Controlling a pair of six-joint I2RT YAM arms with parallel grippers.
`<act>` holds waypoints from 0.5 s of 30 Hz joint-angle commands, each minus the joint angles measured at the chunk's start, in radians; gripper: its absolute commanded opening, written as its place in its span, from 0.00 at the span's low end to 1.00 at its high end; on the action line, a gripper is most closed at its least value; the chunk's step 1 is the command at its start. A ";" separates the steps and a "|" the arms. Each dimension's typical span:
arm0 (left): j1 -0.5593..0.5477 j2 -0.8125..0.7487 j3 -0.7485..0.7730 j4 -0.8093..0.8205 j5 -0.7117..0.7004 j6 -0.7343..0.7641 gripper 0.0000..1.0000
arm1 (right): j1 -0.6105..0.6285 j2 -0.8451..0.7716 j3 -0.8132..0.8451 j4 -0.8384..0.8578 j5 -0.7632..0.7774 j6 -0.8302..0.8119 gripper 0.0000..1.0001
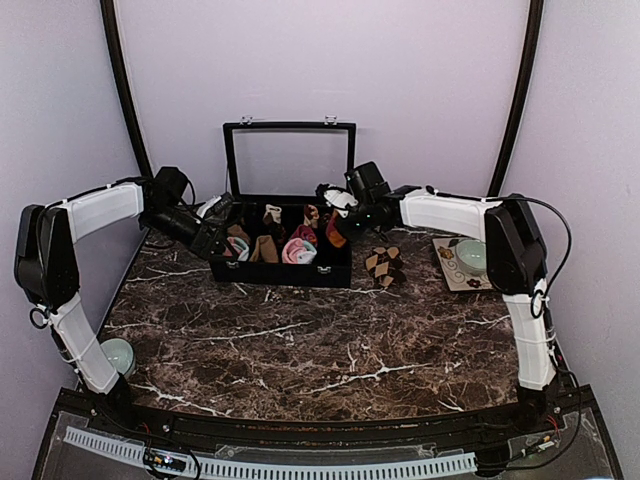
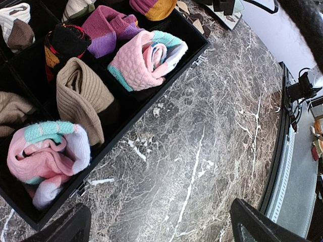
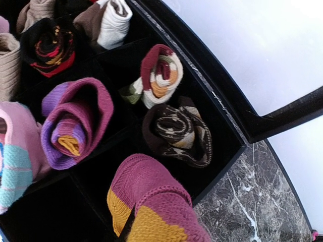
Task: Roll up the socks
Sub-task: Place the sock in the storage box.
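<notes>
Right hand (image 1: 343, 222), tips hidden behind clasped magenta sock (image 3: 151, 199), cropped

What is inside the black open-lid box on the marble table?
The black box holds rolled socks, among them a pink-and-teal knitted roll, a beige ribbed roll, a black-and-red striped roll. The floor beneath them is covered.

Both arms are wearing white ribbed shells over their long links, the left arm (image 1: 95, 212) and the right arm (image 1: 450, 213) alike, with bulky black housings sitting at the joints. A thin black cable (image 1: 566, 238) is arcing off the right one (beside its tall black joint block). The left fingers (image 2: 65, 229) are showing as dark matte wedges
</notes>
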State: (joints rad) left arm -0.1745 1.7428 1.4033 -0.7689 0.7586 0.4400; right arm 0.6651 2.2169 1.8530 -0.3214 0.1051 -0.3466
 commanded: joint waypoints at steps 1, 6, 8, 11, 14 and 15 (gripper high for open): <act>0.004 -0.036 -0.007 0.008 0.010 -0.011 0.99 | 0.024 0.037 0.042 -0.004 -0.029 -0.012 0.00; 0.004 -0.041 -0.004 0.010 0.012 -0.020 0.99 | 0.024 0.102 0.094 -0.031 -0.038 0.010 0.00; 0.006 -0.044 -0.003 0.010 0.011 -0.025 0.99 | 0.024 0.115 0.096 -0.023 -0.041 0.013 0.00; 0.006 -0.047 -0.003 0.008 0.010 -0.026 0.99 | 0.024 0.135 0.109 -0.031 -0.056 0.017 0.00; 0.005 -0.049 -0.002 0.010 0.007 -0.027 0.99 | 0.024 0.150 0.124 -0.056 -0.075 0.025 0.00; 0.005 -0.048 -0.001 0.012 0.007 -0.027 0.99 | 0.024 0.151 0.123 -0.060 -0.080 0.030 0.00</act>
State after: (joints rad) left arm -0.1745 1.7397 1.4033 -0.7567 0.7586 0.4244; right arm 0.6857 2.3592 1.9358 -0.3599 0.0624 -0.3386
